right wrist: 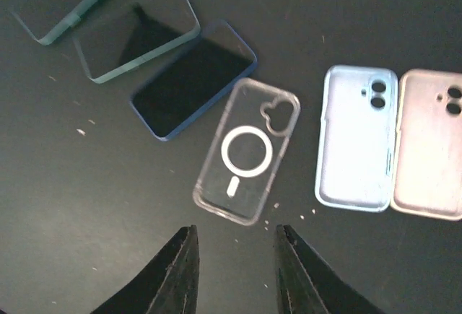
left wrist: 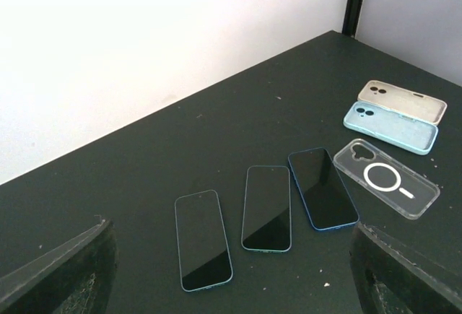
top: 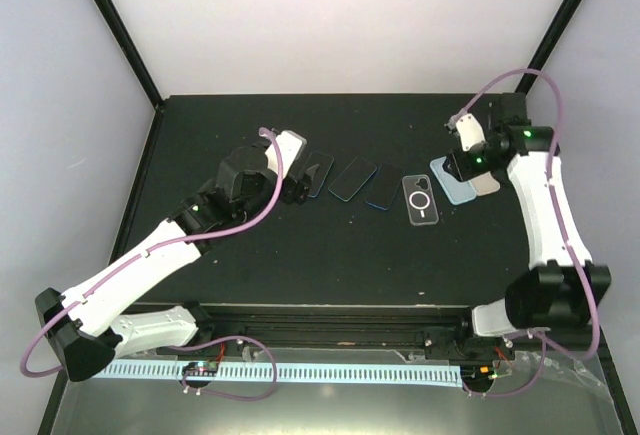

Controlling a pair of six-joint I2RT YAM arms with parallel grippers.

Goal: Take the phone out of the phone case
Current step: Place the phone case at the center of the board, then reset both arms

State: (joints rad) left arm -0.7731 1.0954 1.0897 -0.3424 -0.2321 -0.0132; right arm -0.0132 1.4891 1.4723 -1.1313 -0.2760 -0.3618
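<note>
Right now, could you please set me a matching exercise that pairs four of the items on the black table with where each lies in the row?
Things:
1. clear plastic case with a white ring
2. light blue phone case
3. beige phone case
4. dark blue-edged phone

Places, seen from the top camera:
A. right end of the row
B. between the clear case and the beige case
C. just left of the clear case
D. between a phone and the light blue case

Pairs: 1-D, 2-B, 3-A, 4-C.

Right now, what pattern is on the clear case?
The clear case bears a white ring and short bar; right wrist view.
</note>
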